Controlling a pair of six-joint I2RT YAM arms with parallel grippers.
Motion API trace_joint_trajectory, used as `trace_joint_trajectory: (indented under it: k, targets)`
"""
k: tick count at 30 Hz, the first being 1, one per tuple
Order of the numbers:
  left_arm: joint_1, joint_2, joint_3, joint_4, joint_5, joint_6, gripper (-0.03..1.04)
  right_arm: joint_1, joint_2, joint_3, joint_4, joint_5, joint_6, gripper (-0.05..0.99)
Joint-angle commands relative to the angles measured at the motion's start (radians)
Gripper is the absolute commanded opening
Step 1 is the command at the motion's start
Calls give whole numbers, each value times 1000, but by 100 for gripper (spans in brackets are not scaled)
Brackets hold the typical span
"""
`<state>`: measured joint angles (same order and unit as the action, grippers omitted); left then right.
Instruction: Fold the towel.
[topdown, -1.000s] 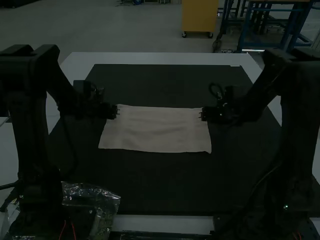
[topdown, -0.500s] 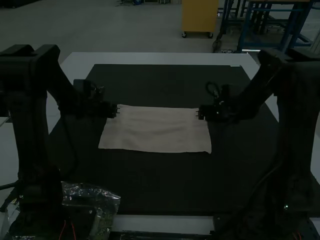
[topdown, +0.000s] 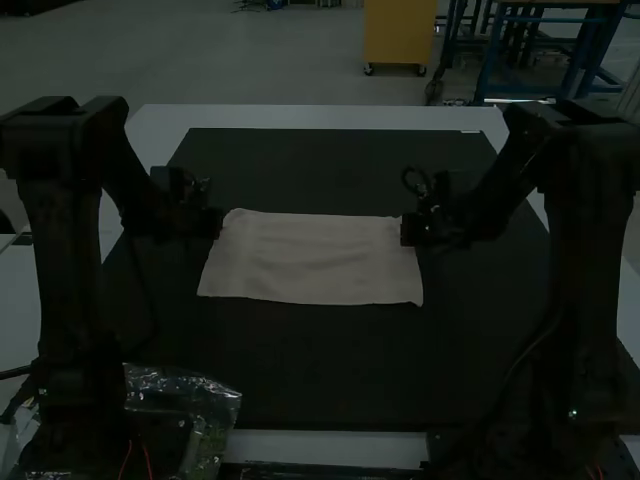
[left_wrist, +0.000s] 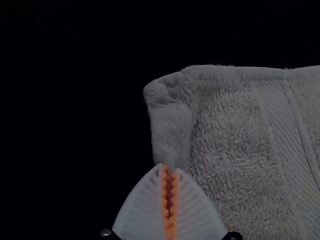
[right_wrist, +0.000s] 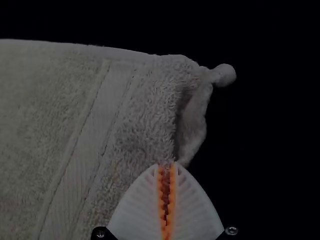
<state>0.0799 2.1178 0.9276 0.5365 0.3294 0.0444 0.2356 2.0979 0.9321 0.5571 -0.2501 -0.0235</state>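
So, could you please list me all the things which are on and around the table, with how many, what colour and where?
towel: one, pale, spread nearly flat on the mat
mat: one, black, over the middle of the table
table: one, white, under the mat
plastic bag: one, clear, by the left arm's base
thin wires: at least two, red, at the left arm's base
left arm, right arm: two, black, at the table's left and right
jaws: two pairs, white with orange pads, closed on the towel near its far left and far right corners
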Motion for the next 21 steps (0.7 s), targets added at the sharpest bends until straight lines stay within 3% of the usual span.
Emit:
trace_joint_trajectory:
  k: [1,11,21]
  targets:
    - [-2,4,20,2,-7,5,2,-27,-4,-6,15,-17,-1,-2]
    - [26,-110,28,-64,0,6,2,-74,-91,11,-14,-29,4,-2]
    - [44,-216,16,-227,17,41,2,-76,-199,-15,-88,-83,8,-2]
